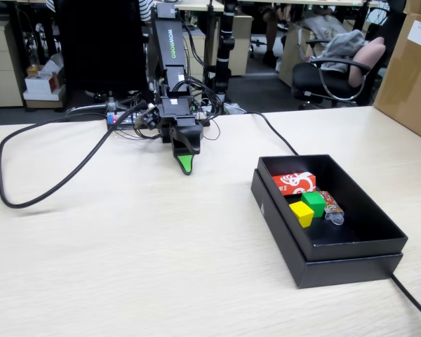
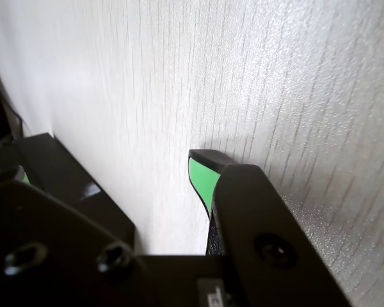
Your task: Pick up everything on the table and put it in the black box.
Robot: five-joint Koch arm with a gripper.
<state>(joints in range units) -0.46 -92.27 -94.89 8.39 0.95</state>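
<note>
End effector [image 1: 186,166] narrow, empty, over bare table [image 1: 126,239]; black box [image 1: 365,261] well apart.

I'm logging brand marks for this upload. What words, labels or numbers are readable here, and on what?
"WOWROBO": green letters running along the arm's upper link, read sideways.
White swirl marks on the red block in the black box: no readable words.
White label on the brown carton: too small to read.
Wrist view: no text.
</note>
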